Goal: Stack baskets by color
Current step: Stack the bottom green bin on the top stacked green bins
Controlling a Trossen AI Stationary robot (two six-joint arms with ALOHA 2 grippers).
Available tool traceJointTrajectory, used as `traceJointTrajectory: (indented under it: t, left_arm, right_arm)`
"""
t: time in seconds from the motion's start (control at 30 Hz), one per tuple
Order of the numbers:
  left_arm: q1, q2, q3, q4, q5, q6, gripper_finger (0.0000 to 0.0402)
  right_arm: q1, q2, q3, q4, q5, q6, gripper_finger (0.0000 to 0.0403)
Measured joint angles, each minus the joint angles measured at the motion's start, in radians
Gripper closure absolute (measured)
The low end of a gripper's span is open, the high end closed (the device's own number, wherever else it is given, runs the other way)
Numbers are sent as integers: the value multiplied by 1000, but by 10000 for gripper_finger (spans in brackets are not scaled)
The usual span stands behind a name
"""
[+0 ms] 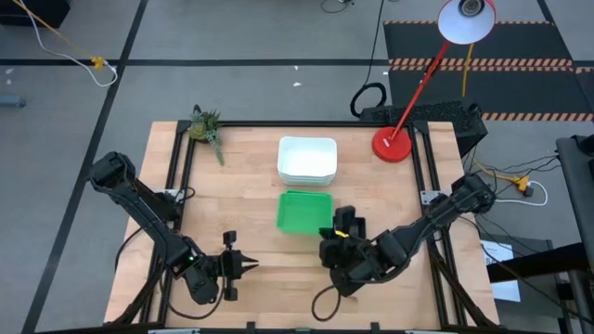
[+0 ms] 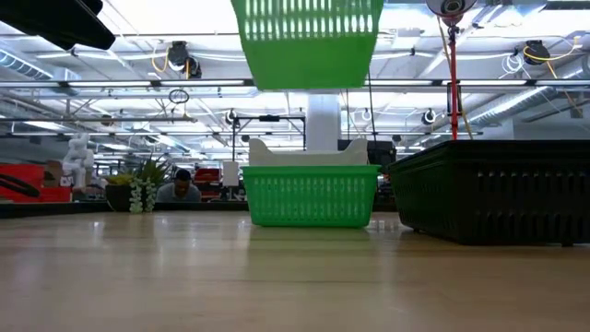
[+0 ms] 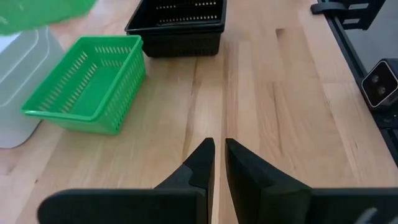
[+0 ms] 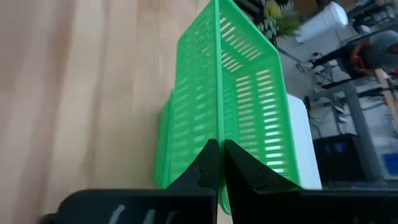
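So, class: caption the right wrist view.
Right gripper shut on a green basket, carried above another green basket.

In the high view the right gripper [image 1: 327,243] and its arm hide the black baskets [image 1: 345,223] at about five o'clock from the table's [image 1: 251,176] centre; only a dark corner shows. The lifted green basket [image 2: 307,41] is cut by the low view's top edge, so its rim is unseen there, and the white baskets [image 2: 309,154] are mostly hidden behind the standing green basket [image 2: 311,195]. How many trays each stack holds cannot be told. The person [image 2: 180,187] far behind is too small to make out.
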Motion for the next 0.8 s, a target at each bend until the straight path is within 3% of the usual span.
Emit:
traceJointTrajectory:
  t: [0.47, 0.8]
  left_arm:
    - [0, 0, 0, -6, -2, 0, 360]
    - [1, 0, 0, -11, -4, 5, 360]
  right_arm:
    - [-88, 0, -303, 314, 6, -195, 401]
    - [-112, -40, -429, 470, 6, -229, 401]
